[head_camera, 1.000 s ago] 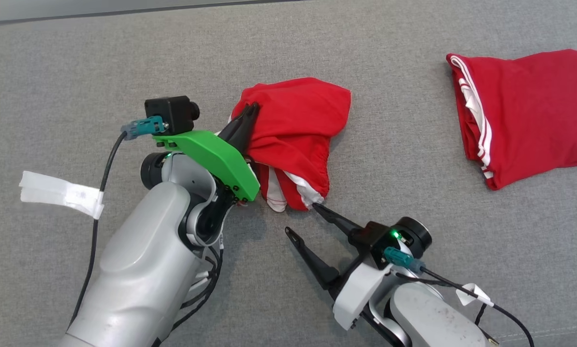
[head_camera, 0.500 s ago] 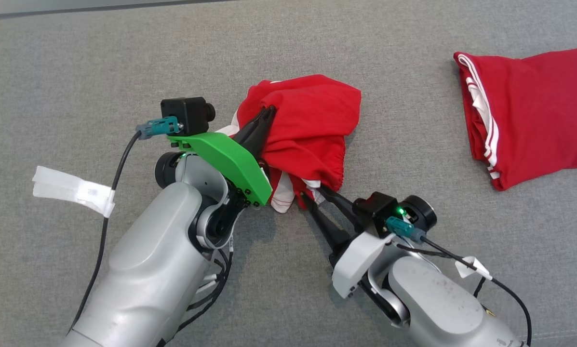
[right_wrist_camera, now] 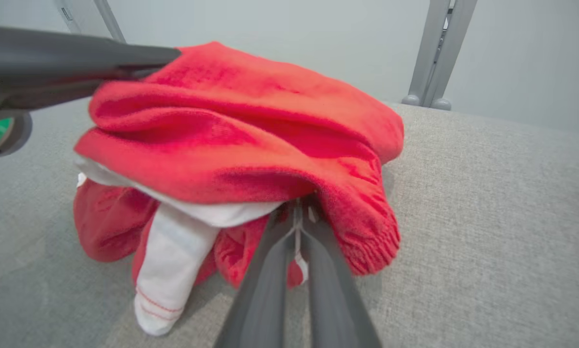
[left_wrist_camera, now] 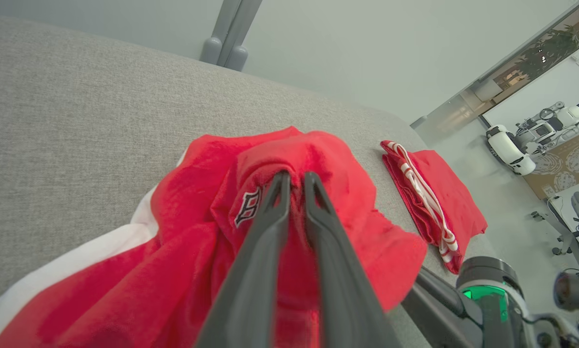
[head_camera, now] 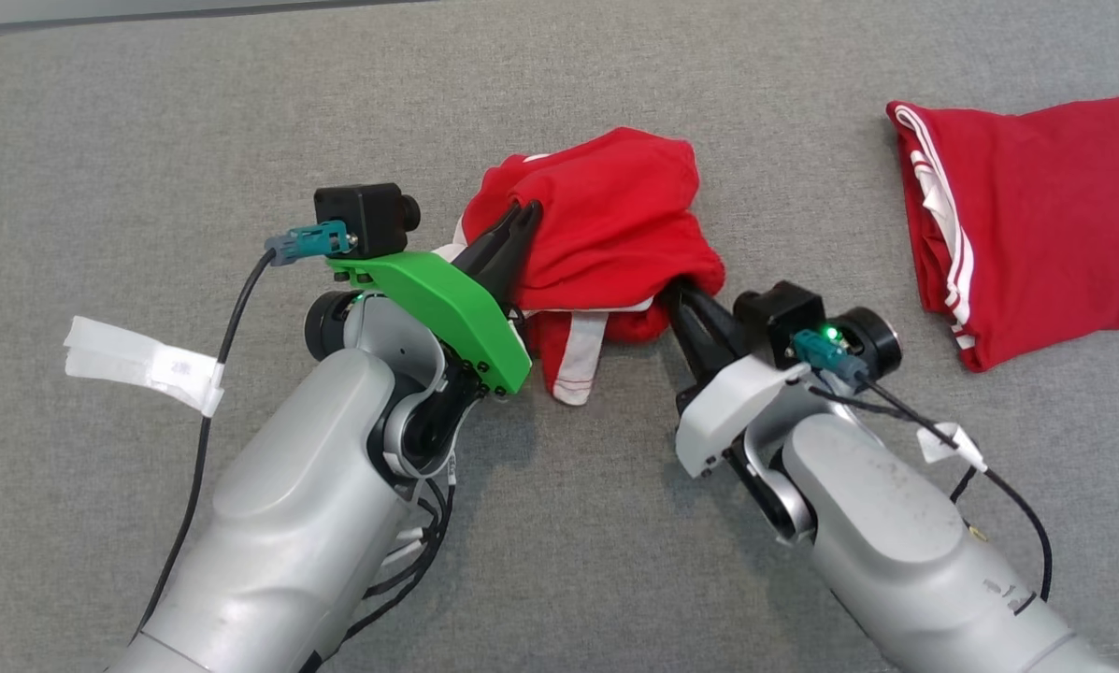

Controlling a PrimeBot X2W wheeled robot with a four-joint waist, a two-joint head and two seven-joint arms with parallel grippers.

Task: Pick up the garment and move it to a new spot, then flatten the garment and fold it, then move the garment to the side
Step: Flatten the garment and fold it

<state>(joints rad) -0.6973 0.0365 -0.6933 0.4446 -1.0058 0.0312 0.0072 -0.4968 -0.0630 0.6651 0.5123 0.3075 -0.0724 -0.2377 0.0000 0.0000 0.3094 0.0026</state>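
Observation:
The garment is a bunched red piece with white panels, lying in a heap at the middle of the grey surface. My left gripper is shut on a red fold at its left top; the left wrist view shows the fingertips pinching cloth. My right gripper is shut on the garment's lower right hem. In the right wrist view its fingers meet under the elastic edge of the cloth. A white strip hangs down between the two arms.
A second red garment with white stripes lies folded at the right edge, also in the left wrist view. White tape wraps the left arm's cable. The grey fabric surface spreads all around. Grey frame posts stand behind.
My right gripper went from wide open to shut on the garment's lower edge and moved forward and right. The garment has bunched between both grippers.

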